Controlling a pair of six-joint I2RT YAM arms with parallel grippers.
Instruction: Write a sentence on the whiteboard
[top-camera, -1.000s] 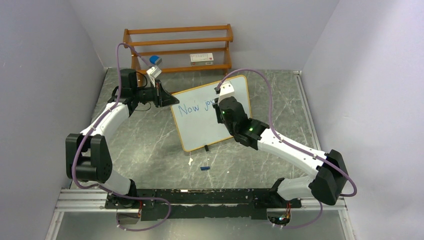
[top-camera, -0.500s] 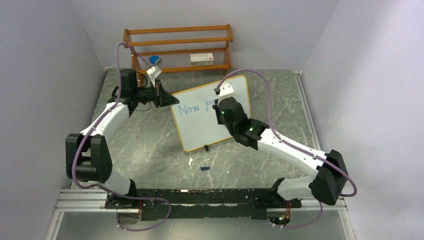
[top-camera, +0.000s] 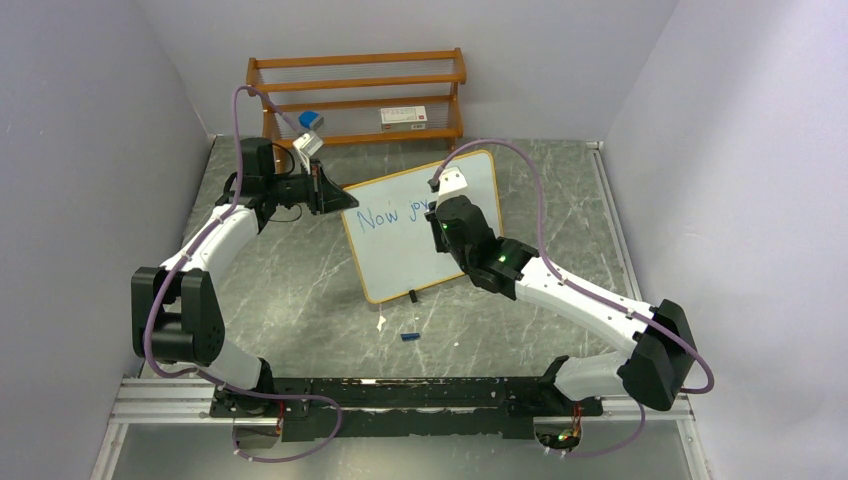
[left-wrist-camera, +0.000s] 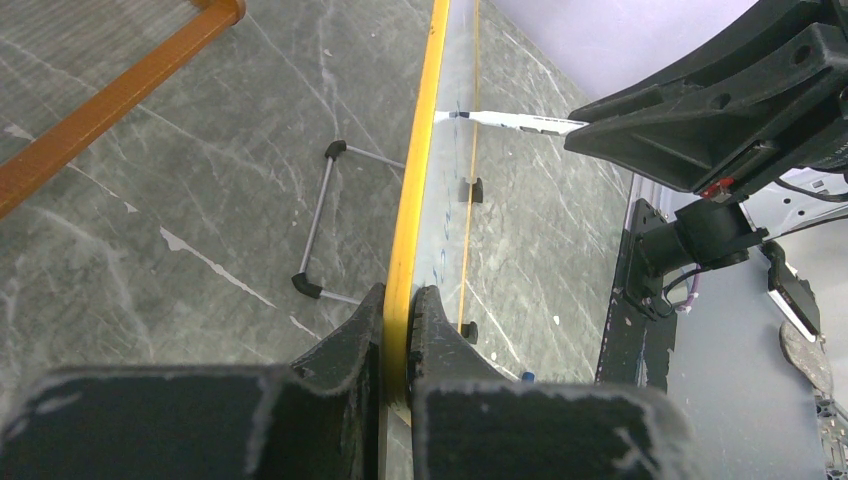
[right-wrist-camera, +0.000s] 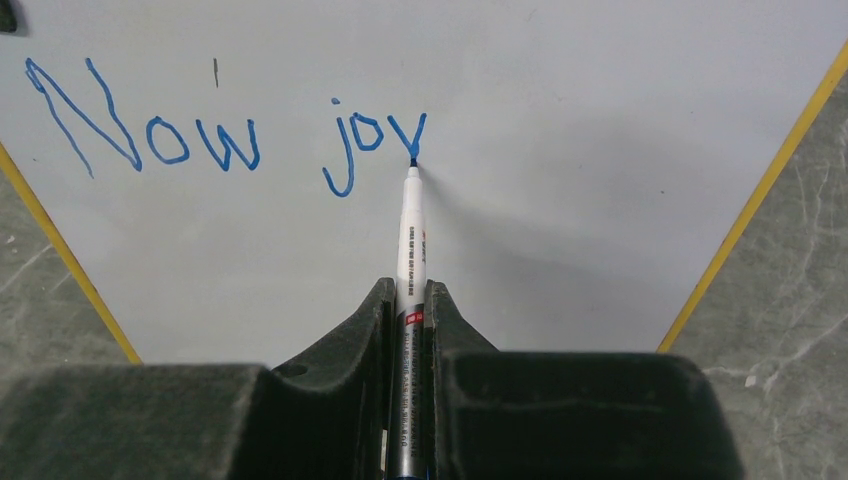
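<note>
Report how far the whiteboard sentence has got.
Done: blue lettering reading "Now joy" stands on the whiteboard. In hand: the right fingers grip a marker with its tip on the "y", while the left fingers clamp the board's yellow edge. Left: any remaining words; the board right of and below the lettering is bare.

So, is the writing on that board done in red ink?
No, the sentence on the whiteboard is in blue, reading "Now joy".
</note>
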